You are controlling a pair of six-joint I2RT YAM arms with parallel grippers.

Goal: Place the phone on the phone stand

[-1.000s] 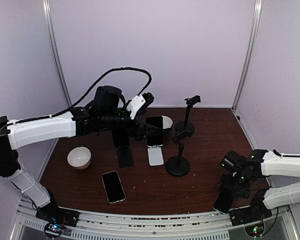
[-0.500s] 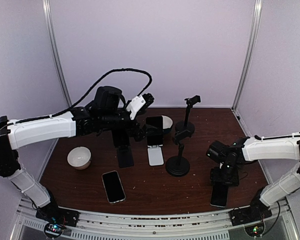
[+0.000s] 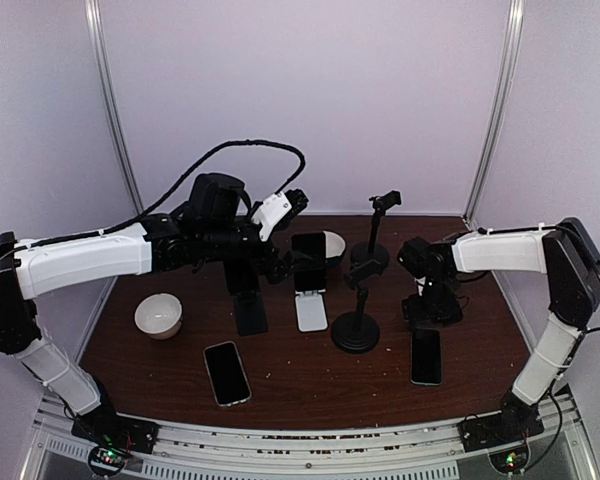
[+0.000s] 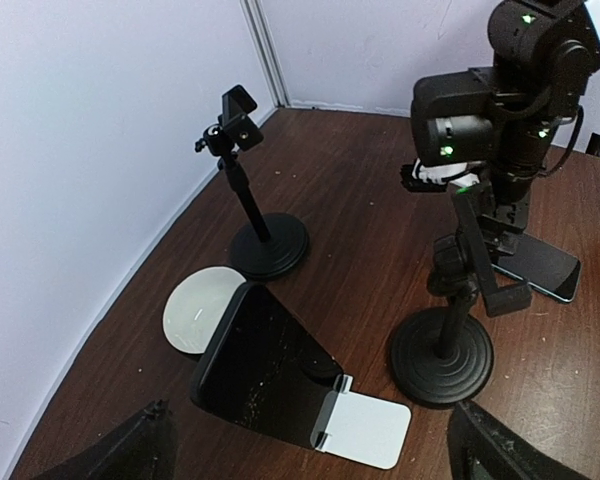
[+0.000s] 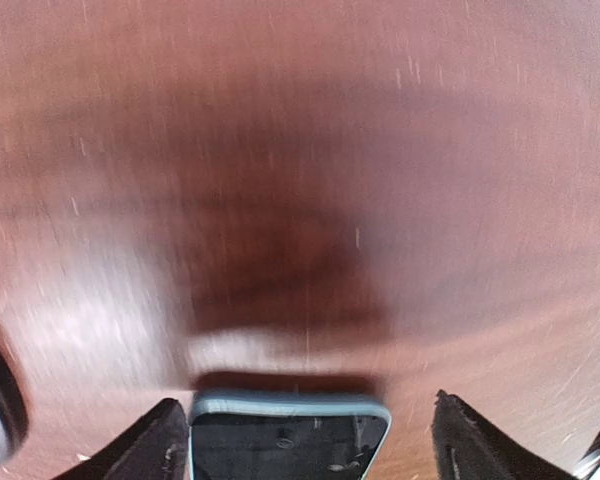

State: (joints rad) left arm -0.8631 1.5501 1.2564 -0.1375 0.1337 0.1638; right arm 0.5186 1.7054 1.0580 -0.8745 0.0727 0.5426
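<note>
A dark phone in a light blue case (image 3: 426, 356) lies flat on the brown table, right of centre. One short end (image 5: 290, 425) sits between the fingers of my right gripper (image 3: 430, 316). Those jaws are open: the left finger is at the case edge and the right fingertip (image 5: 460, 440) stands apart from it. The view is blurred by motion. A black pole phone stand (image 3: 356, 322) rises just left of this gripper. My left gripper (image 3: 283, 262) hovers open above a white phone stand (image 4: 370, 428), which holds another black phone (image 4: 260, 365).
A second pole stand (image 3: 373, 240) stands at the back with a white bowl (image 3: 334, 244) beside it. A black folding stand (image 3: 247, 298), a white bowl (image 3: 159, 315) and a loose phone (image 3: 226, 372) lie to the left. Walls close in on three sides.
My right gripper has swung from the front right table edge back and left toward the pole stand. The blue-cased phone came along with it. The left arm has stayed put.
</note>
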